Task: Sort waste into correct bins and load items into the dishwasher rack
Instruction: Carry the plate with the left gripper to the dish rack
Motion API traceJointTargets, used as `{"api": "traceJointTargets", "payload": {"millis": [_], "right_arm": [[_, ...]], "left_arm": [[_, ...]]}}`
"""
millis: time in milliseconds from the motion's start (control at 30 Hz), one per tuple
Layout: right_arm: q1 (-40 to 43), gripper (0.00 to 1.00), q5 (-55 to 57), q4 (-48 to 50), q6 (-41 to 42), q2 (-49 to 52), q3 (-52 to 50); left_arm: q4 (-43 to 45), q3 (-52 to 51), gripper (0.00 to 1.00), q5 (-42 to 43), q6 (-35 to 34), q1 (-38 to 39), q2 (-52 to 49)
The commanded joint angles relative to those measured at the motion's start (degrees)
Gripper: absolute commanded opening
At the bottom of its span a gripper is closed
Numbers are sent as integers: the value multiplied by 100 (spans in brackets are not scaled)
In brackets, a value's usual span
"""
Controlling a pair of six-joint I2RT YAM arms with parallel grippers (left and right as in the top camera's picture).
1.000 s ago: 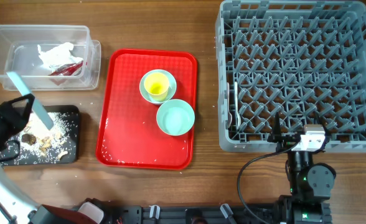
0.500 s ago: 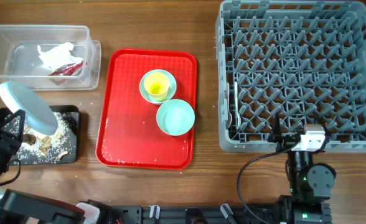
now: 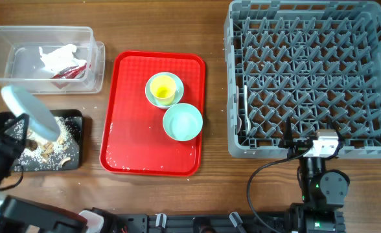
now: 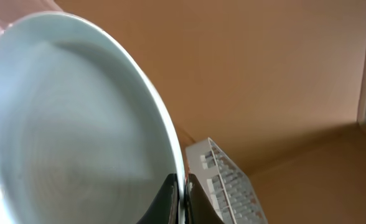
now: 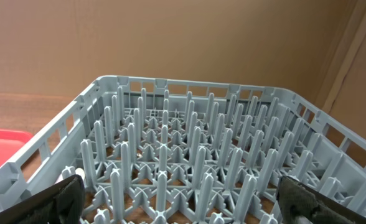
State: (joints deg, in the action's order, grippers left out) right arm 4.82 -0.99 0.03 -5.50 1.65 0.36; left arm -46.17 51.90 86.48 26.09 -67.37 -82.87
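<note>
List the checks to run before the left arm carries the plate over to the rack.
1. Grip on plate: ok; left gripper pinches its rim.
2. Plate emptied: ok on the face the left wrist view shows; the rest, cannot tell.
3. Scraps in black tray: ok.
4. Rack pegs free for a plate: ok.
5. Right gripper out of the way: cannot tell; it sits open at the rack's near edge.
6. Path over red tray: not ok if low; cup and bowl stand there.
</note>
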Motion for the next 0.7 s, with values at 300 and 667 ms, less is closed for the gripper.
{"api": "traceJointTargets", "payload": {"millis": [300,667], "right_arm": [[28,100,96,33,-52,-9,-7],[28,99,96,33,-52,-9,-7]], "left_arm": [[3899,426,4,-1130,-3635,5696,2096],[8854,573,4,-2721,-6714,8887,-404]]}}
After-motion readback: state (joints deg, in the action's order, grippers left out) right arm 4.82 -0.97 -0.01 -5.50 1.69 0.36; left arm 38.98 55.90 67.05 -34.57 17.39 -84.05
